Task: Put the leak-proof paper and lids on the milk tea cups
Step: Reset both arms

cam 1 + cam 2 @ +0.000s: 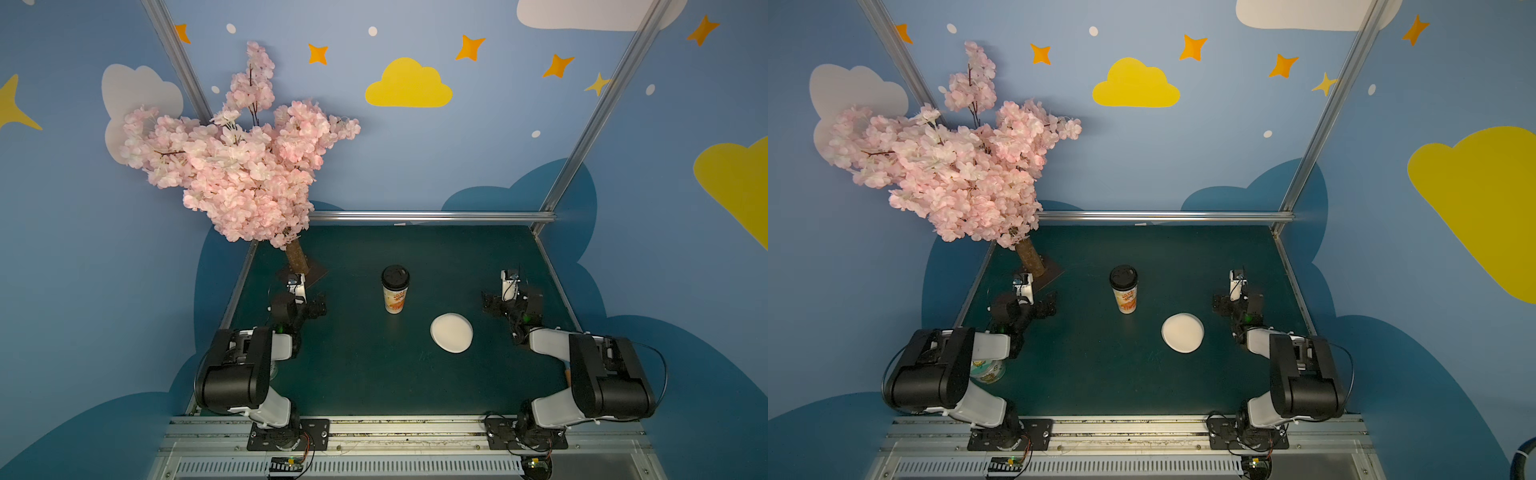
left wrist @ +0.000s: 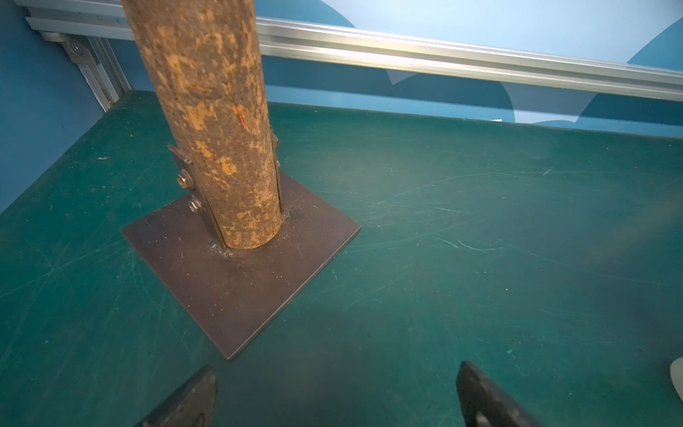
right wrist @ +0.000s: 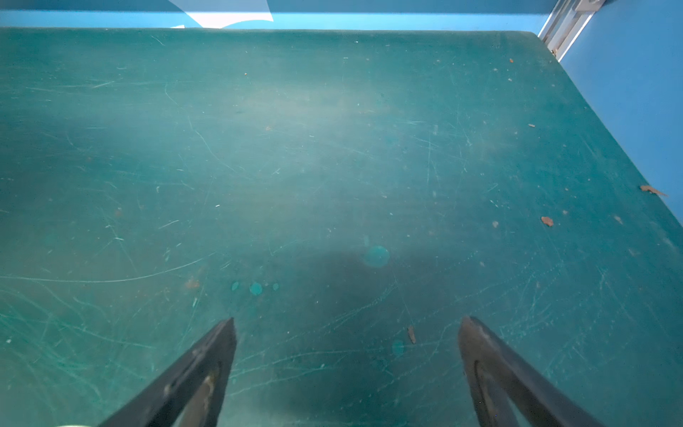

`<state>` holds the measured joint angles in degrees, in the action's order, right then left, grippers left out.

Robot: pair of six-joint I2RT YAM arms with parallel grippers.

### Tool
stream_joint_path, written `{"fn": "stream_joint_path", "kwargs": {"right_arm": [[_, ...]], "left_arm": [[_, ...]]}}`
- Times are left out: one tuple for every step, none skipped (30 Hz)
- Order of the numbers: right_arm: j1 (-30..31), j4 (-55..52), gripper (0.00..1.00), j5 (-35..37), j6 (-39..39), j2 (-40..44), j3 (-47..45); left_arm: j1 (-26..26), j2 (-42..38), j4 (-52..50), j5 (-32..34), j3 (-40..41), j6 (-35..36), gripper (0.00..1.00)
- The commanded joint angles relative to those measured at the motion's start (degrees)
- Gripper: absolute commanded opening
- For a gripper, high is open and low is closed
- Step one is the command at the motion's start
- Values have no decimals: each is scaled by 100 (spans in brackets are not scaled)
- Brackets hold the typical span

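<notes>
The milk tea cup [image 1: 395, 298] [image 1: 1125, 299] stands upright mid-table, cream with orange print. A round black lid [image 1: 395, 275] sits on its mouth. No single leak-proof paper shows; it is hidden or out of view. A thick white round pile of sheets [image 1: 451, 332] [image 1: 1182, 332] lies flat to the right of the cup, nearer the front. My left gripper [image 1: 296, 279] [image 2: 336, 373] is far left of the cup, by the tree's base, open and empty. My right gripper [image 1: 510, 277] [image 3: 347, 321] is far right over bare mat, also open and empty.
A pink blossom tree stands back left, its brown trunk [image 2: 214, 129] bolted to a dark square plate [image 2: 258, 288] just ahead of my left fingers. Aluminium rails [image 1: 432, 216] edge the green mat [image 1: 374, 374]. A printed container [image 1: 988, 370] sits under the left arm.
</notes>
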<state>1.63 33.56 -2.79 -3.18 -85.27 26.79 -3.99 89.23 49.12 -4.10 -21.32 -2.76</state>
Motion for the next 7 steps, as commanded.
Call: {"fn": "stream_joint_path", "kwargs": {"right_arm": [[7, -103, 96, 24, 71, 98, 82], [5, -85, 96, 24, 72, 91, 87], [4, -102, 96, 20, 64, 102, 90], [0, -93, 96, 22, 70, 95, 84], [4, -104, 96, 24, 72, 93, 82], [-4, -102, 96, 23, 67, 90, 87], [3, -100, 96, 24, 64, 90, 88]], "left_arm": [[20, -73, -12, 36, -80, 101, 100], [31, -55, -65, 10, -118, 136, 100], [58, -31, -161, 15, -175, 174, 100], [77, -13, -170, 52, -193, 181, 100], [80, -33, -143, 50, -176, 184, 100], [81, -52, -129, 58, -152, 189, 100], [92, -82, -110, 18, -123, 216, 100]]}}
